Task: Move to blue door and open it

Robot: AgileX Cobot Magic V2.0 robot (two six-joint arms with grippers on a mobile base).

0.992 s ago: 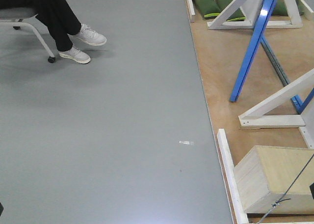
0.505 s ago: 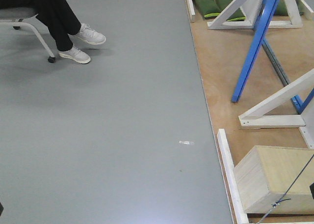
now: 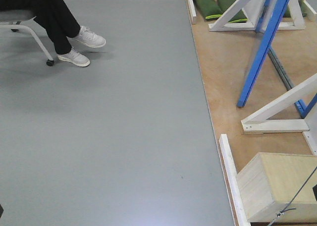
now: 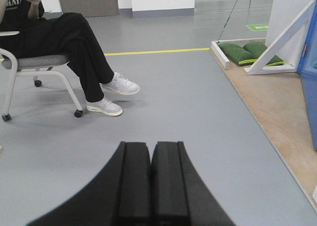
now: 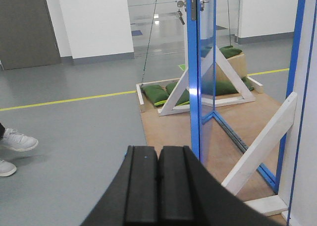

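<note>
The blue door (image 5: 194,72) stands edge-on ahead of my right gripper (image 5: 158,154), on a wooden platform (image 5: 168,127). Its silver handle and lock (image 5: 200,2) show near the top. In the front view the door's blue edge (image 3: 262,47) leans across the upper right. A strip of blue (image 4: 309,87) shows at the right edge of the left wrist view. My right gripper is shut and empty, short of the door. My left gripper (image 4: 150,151) is shut and empty over the grey floor.
A seated person's legs and shoes (image 3: 81,45) and a wheeled chair (image 4: 29,72) are at the left. White wooden braces (image 3: 277,112), green sandbags (image 3: 213,4) and a wooden box (image 3: 277,186) sit on the platform at the right. A white batten (image 3: 229,176) lines its edge.
The whole front view has shifted a little: the platform, box and door foot sit slightly lower and further right in the frame, and the person's shoes slightly further left. Both grippers stay shut.
</note>
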